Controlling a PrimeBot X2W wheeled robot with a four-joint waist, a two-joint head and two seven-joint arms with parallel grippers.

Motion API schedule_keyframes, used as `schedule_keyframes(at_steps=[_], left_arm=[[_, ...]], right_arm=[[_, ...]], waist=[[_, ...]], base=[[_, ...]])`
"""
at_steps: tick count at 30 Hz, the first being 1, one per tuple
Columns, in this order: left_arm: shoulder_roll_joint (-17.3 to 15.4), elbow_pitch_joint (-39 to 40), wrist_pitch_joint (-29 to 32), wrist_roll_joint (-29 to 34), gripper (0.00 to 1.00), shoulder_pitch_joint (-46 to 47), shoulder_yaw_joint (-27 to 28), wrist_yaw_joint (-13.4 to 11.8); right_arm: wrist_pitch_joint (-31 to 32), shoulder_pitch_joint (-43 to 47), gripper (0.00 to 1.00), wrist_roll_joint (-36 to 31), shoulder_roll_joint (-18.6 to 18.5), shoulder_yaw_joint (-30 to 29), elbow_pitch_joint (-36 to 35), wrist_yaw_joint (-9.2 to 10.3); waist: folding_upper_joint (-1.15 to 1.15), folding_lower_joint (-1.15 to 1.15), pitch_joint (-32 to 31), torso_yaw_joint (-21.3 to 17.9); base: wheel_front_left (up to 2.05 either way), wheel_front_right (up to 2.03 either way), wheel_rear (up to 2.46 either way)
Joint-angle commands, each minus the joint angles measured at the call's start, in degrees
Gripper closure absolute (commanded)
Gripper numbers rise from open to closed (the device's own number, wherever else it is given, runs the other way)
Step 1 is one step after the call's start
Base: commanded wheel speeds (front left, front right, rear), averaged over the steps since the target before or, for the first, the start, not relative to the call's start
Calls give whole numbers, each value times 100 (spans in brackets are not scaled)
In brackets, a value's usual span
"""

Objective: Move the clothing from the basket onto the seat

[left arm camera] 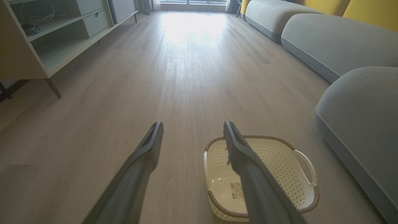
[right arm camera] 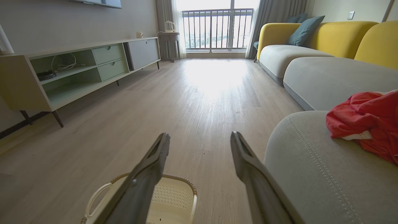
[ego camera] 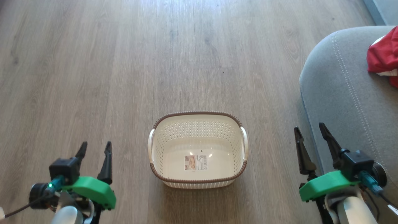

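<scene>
Cream basket [ego camera: 199, 130], sticker [ego camera: 195, 162] inside; red clothing [ego camera: 384, 57] on seat [ego camera: 342, 93]; left tool [ego camera: 96, 143], right tool [ego camera: 308, 126] spread.

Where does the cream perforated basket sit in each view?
Head view: cream perforated plastic basket, lower centre, empty.
Left wrist view: basket bottom, right of centre.
Right wrist view: basket bottom edge, left of centre.
Shared landmark: grey fabric seat cushion, at the right in all.

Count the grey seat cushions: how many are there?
3: the nearest seat bearing the red clothing, a second cushion behind it, a third cushion farthest off. Others may lie out of view.
</scene>
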State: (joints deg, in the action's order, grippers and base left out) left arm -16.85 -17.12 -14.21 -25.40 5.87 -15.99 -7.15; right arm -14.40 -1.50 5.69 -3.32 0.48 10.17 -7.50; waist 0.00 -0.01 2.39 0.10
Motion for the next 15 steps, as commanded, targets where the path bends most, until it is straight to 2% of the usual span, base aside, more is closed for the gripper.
schedule_keyframes(at_steps=[1, 2, 6, 15], left_arm=[[-68, 196, -78, 19, 0, 157, 259, 70], [24, 3, 0, 6, 100, -21, 1, 105], [131, -209, 26, -38, 100, -124, -60, 125], [223, -178, 178, -520, 100, -109, 111, 222]], right_arm=[[-59, -50, 0, -26, 29, 103, -223, 1], [0, 1, 100, -4, 7, -21, -8, 0], [10, 51, 100, 49, 11, 2, 243, -1], [140, 14, 100, 709, -10, -22, 252, -1]], waist=[[0, 1, -15, 5], [0, 1, -15, 4], [0, 1, -27, 5], [0, 1, -41, 4]], base=[[0, 0, 0], [0, 0, 0], [0, 0, 0], [0, 0, 0]])
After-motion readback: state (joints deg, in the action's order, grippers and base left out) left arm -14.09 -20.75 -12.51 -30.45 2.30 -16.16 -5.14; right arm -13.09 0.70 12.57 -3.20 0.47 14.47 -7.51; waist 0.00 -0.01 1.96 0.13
